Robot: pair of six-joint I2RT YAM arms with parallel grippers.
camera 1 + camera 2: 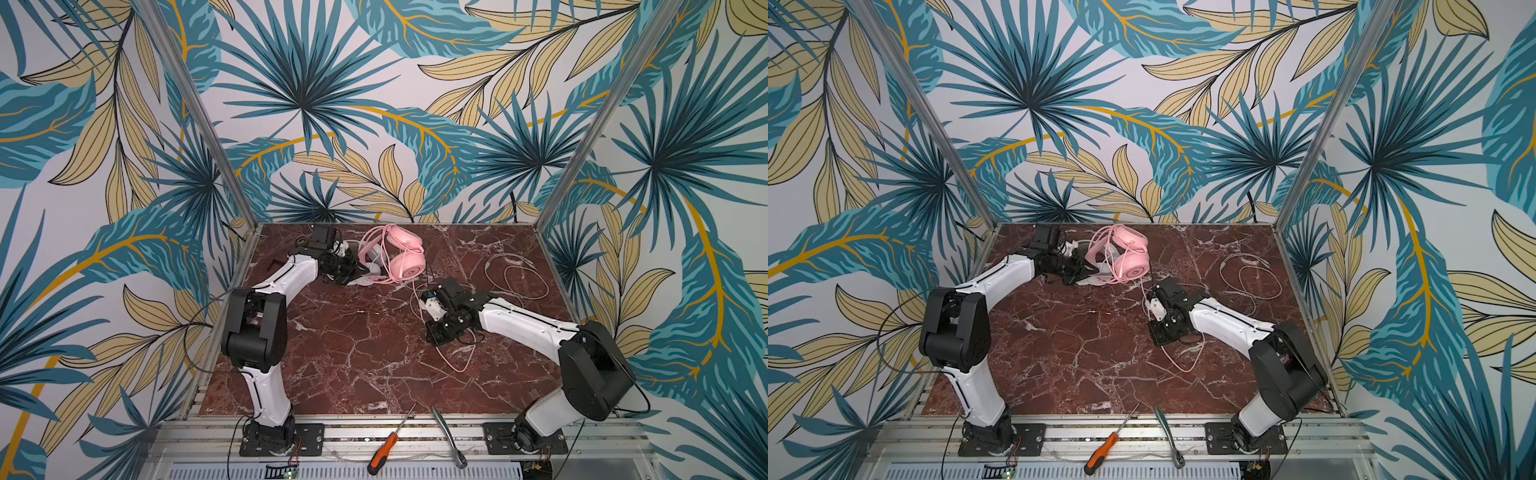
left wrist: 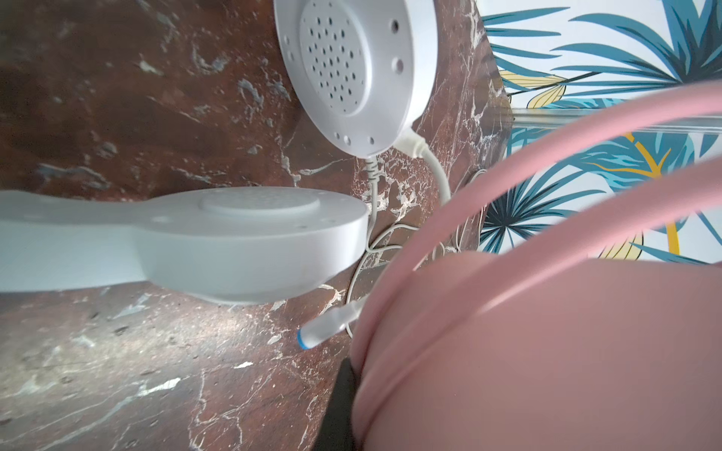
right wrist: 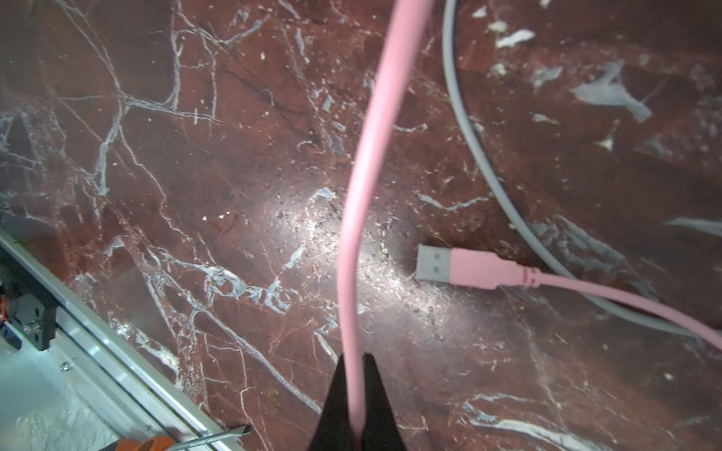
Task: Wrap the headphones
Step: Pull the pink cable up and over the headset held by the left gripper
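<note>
Red-veined marble table [image 1: 353,365], both arms extended over it.

Left arm: reaches to the far left corner, elbow raised, forearm angled toward the back wall. Left gripper [image 1: 358,272] sits at the pink headset [image 1: 405,255]. In the left wrist view one black finger [image 2: 340,402] lies flat against the pink body, which fills the frame beside it; jaws are closed and appear clamped on the pink headset. The pink headset stands tilted near the back edge, with several turns of pink cable [image 3: 367,156] draped over its band.

White headset [image 2: 250,238]: lies on the marble just beside and partly under the pink one, cups facing different ways. Its white cable [image 1: 519,278] lies in loose loops at the right of the table.

Right arm: low, forearm pointing toward centre, wrist bent down. Right gripper [image 3: 354,357] is closed on the pink cable, pinched between both black fingers. From there the cable runs toward the pink headset. USB plug [image 3: 461,267] lies flat on the marble, touching nothing but its own lead.

Front rail: screwdriver [image 1: 386,446] and ratchet wrench [image 1: 449,436], near each other.
</note>
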